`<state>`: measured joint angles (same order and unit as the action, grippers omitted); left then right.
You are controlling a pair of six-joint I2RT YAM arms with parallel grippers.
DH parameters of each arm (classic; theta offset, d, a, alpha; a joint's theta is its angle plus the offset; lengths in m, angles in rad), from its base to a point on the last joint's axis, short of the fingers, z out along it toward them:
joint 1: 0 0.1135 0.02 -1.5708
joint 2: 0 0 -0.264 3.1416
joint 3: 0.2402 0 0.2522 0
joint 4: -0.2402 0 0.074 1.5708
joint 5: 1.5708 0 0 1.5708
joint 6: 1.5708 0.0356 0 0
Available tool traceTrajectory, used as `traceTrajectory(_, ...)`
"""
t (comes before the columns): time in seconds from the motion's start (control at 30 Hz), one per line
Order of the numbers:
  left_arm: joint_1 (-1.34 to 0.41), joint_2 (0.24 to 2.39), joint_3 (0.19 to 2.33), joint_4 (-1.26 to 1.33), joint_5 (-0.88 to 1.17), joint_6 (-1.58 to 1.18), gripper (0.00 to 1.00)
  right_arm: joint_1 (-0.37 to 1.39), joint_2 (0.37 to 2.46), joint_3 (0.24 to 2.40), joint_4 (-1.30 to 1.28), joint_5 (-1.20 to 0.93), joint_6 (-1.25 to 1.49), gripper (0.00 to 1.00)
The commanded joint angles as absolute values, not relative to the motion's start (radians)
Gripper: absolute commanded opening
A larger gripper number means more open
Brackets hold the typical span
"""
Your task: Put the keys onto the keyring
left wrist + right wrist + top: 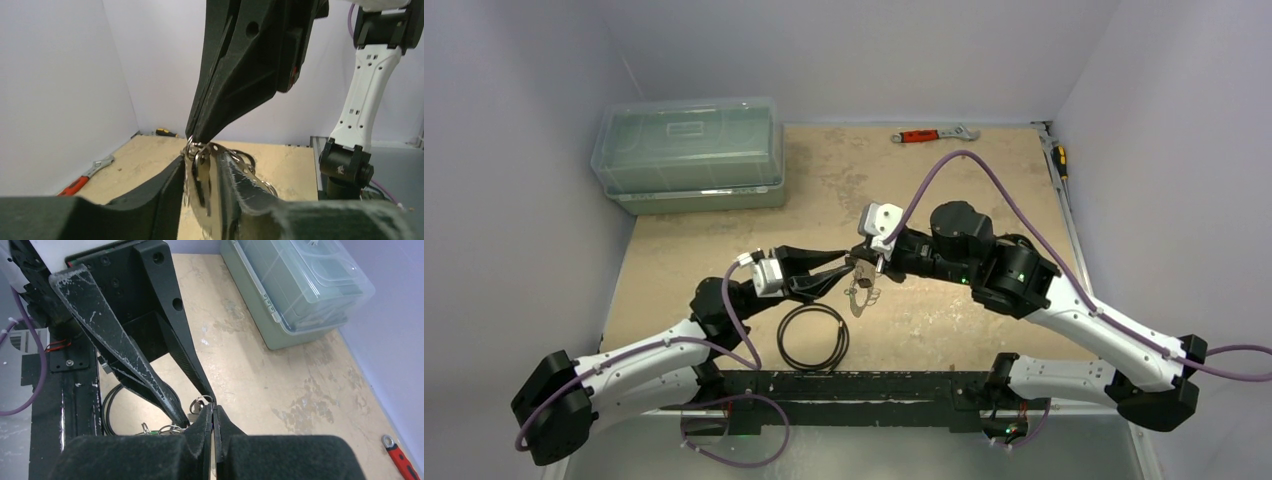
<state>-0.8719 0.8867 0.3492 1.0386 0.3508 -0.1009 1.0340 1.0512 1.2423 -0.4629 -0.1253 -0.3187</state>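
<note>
Both grippers meet above the table's middle. A bunch of silvery keys (861, 292) hangs below them. My right gripper (213, 410) is shut; a thin metal edge shows between its pads, and a small ring (200, 401) sits at its tips. It pinches the top of the bunch from the right. My left gripper (201, 159) has a finger loosely on each side of the flat silvery keys (205, 195). The keyring (268, 186), a thin wire loop, curves out behind its right finger. More keys with a green piece (161, 429) hang lower.
A black cable coil (782, 338) lies on the table just below the grippers. A clear lidded box (689, 155) stands at the back left. A red-handled wrench (934, 133) lies at the back edge and a screwdriver (1060, 158) at the back right.
</note>
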Motion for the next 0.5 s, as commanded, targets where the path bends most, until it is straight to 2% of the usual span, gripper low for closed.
traceTrajectory(0.0,-0.877,0.851,0.376,0.962,0.325,-0.079,0.34,1.042,1.01,1.249,-0.391,-0.126,-0.314,0.0)
traceTrajectory(0.07,-0.877,0.834,0.368,0.95,0.318,-0.078,0.38,1.042,1.007,1.248,-0.39,-0.124,-0.314,0.0)
traceTrajectory(0.2,-0.877,0.829,0.365,0.935,0.314,-0.077,0.39,1.043,1.001,1.246,-0.387,-0.127,-0.314,0.0)
traceTrajectory(0.37,-0.878,0.861,0.375,0.943,0.337,-0.071,0.28,1.045,0.988,1.241,-0.378,-0.137,-0.311,0.0)
traceTrajectory(0.47,-0.878,0.888,0.381,0.961,0.371,-0.068,0.14,1.045,0.977,1.236,-0.372,-0.138,-0.309,0.0)
